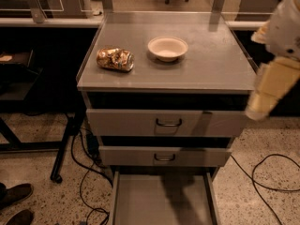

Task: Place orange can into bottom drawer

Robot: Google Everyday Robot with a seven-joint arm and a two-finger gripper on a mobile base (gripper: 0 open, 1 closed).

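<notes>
**Cabinet top holds the can; bottom drawer stands open**

Grey cabinet top (211,64) carries both loose things. On its left part the can (115,59) lies on its side, close to the front edge, with nothing touching it. The bowl (168,48) sits near it to the right and a little further back, and the two do not touch. Below the two upper drawers, the bottom drawer (140,203) is pulled out, its floor bare but for a shadow.

At the far right my gripper (262,104) hangs off the cabinet's right side, higher than the cabinet top and well apart from the can. It is open, and I see nothing in it.

By my reading only the drawer is ready. Reaching, grasping, carrying down and letting go are all left.
</notes>
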